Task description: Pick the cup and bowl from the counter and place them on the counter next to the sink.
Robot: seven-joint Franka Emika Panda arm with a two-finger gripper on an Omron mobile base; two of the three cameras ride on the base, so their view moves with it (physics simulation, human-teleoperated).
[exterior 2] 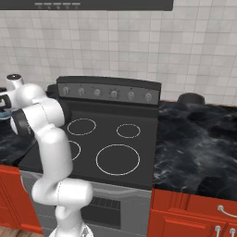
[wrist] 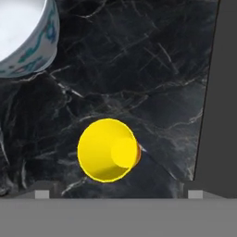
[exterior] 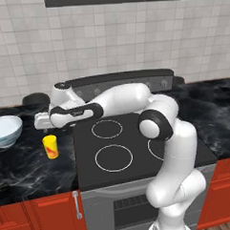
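Observation:
The yellow cup (exterior: 50,146) stands upright on the black marble counter (exterior: 24,164), just left of the stove. From the hand view I look straight down into the cup (wrist: 109,150), which sits a little left of centre above the fingertips. My gripper (exterior: 42,126) hangs above and slightly behind the cup, open, its jaws set wide apart with nothing between them (wrist: 118,194). The bowl (exterior: 6,130), white inside with blue-grey bands, rests on the counter to the cup's left and shows at the upper left of the hand view (wrist: 28,37). The sink is out of view.
The matte black stovetop (exterior: 132,140) with white rings lies right of the cup, its edge (wrist: 222,92) close by in the hand view. A dark round object (exterior: 35,98) sits at the back of the counter. More counter (exterior 2: 199,148) runs right of the stove.

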